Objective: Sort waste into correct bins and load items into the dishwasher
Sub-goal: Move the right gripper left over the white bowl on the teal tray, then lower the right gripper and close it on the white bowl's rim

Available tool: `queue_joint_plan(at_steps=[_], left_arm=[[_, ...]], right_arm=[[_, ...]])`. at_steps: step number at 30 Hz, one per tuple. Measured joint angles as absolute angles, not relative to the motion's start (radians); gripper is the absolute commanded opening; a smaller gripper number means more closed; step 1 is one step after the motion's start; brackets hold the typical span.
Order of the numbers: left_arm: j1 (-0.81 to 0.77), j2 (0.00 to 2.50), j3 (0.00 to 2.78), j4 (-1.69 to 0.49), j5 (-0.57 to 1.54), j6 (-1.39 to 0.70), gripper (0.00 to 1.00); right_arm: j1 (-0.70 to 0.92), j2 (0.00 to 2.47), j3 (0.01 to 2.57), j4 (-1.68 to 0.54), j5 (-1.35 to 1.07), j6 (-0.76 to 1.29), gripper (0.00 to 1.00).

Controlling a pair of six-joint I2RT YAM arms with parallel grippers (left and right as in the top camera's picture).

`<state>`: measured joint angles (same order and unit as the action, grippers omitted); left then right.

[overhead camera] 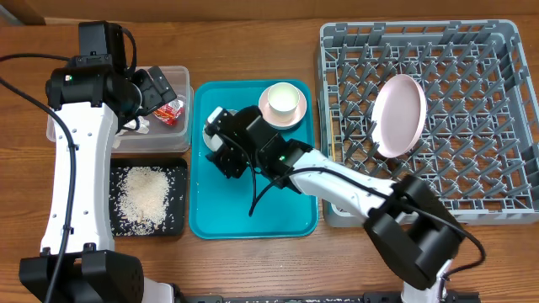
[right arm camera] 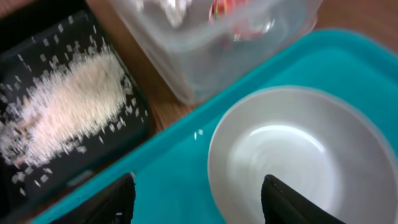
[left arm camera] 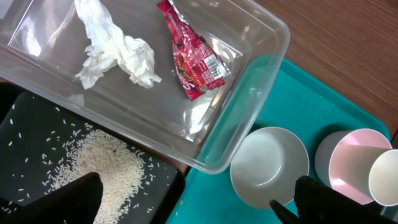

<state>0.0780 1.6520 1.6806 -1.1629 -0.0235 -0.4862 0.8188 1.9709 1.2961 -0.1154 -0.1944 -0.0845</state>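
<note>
Beside the clear tub's rim, bowl rests.

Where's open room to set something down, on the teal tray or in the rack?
Free: teal tray, near half below the bowl; dish rack right of the pink plate. Crowded: tray's far end, saucer and cup.

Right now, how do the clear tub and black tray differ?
The clear tub is see-through; the black tray is opaque. The tub has taller walls; the tray is shallow. The tub holds a tissue and red wrapper; the tray holds rice. Both are rectangular, beside the teal tray.
</note>
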Motion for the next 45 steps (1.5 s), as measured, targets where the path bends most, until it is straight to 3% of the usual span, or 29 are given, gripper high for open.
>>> queue_joint_plan(at_steps=[3,32,45], left_arm=[[0.078,1.652,1.681,-1.163,-0.024,-0.486,1.0],[0.078,1.652,1.681,-1.163,-0.024,-0.486,1.0],[0.078,1.652,1.681,-1.163,-0.023,-0.486,1.0]], right_arm=[[0.819,1.981,1.296,-0.117,-0.199,-0.094,0.58],[0.794,2.014,1.298,-0.294,-0.202,-0.109,0.57],[0.782,1.874,1.301,-0.573,-0.028,-0.109,0.7]])
